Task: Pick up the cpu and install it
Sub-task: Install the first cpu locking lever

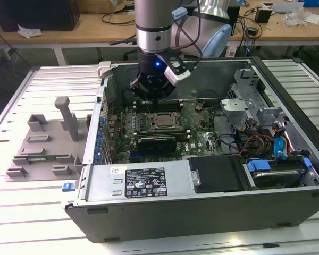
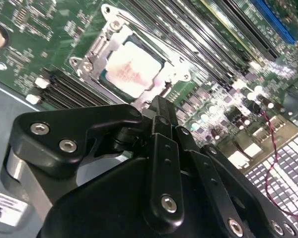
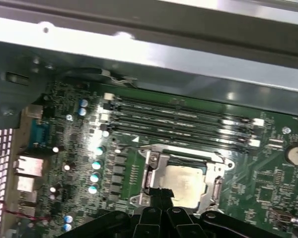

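The cpu (image 1: 160, 121) sits in the motherboard socket (image 3: 150, 174), at the centre of the exterior view, so the installing step looks all but done. The tool (image 1: 154, 97) hangs just above it, apparently closed and empty. Any further move calls for keeping clear of the socket.

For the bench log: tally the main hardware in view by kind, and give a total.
cpu: 1
socket frame: 1
computer case: 1
grey fixture tray: 1
gripper: 1
Total: 5
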You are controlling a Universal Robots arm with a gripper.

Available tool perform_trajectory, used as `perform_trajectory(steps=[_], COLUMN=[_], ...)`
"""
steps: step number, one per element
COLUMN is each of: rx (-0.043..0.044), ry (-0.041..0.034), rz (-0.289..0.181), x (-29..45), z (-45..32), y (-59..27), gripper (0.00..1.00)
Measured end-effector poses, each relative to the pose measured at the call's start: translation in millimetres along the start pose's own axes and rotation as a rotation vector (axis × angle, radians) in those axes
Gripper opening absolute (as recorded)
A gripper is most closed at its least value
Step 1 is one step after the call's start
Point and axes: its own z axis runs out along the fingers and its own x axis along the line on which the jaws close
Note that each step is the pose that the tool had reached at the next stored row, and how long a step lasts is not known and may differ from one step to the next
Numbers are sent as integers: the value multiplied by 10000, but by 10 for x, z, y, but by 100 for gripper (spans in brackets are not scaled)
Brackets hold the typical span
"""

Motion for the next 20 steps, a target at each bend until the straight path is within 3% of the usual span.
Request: perform_trajectory(steps=[15,17,18,20], rx=[-3,-145,-386,-618], ry=[-3,-31,-78,-121], rz=[0,0,-2,0], x=[347,377,399,421], z=[1,1,1,0], y=[60,65,69,72], gripper=[11,11,11,11])
